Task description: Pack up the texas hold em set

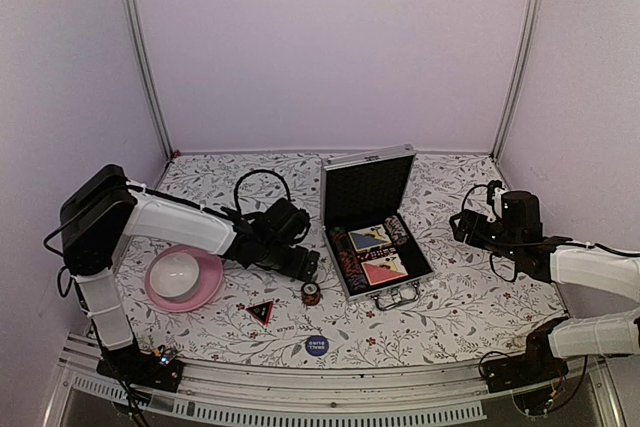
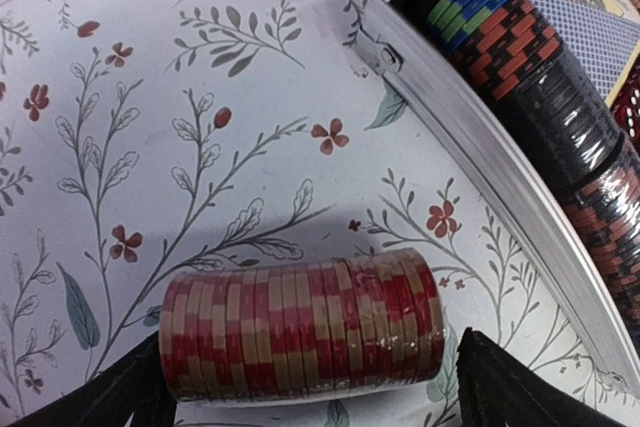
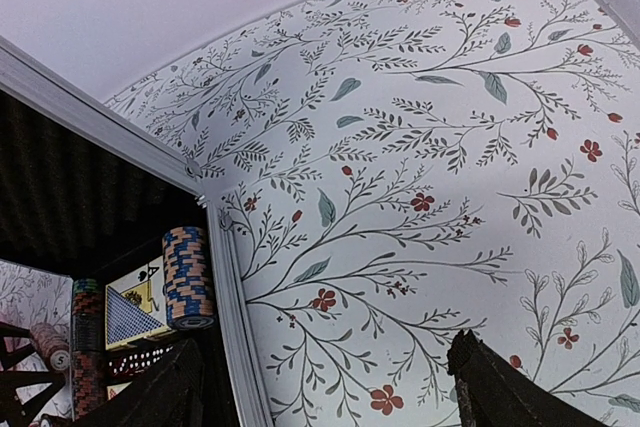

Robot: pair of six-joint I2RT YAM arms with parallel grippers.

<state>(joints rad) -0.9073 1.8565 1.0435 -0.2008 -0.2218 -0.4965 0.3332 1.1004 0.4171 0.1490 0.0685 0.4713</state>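
The whole table [image 1: 450, 317] is taken in from high behind its near edge. The left wrist view is held low and close beside the open case's [image 1: 372, 217] left rim. The right wrist view is aimed across its right rim. Its chip rows [image 1: 350, 265] are shared by all three.

Fingers [image 3: 500, 387] spread above floral cloth [image 3: 420, 147]; open case [image 3: 235, 327] left, chip roll [image 3: 188, 277] inside.

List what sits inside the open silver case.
Two card decks between two rows of striped chips; black lining on the lid. Anything beneath decks and chips is covered.
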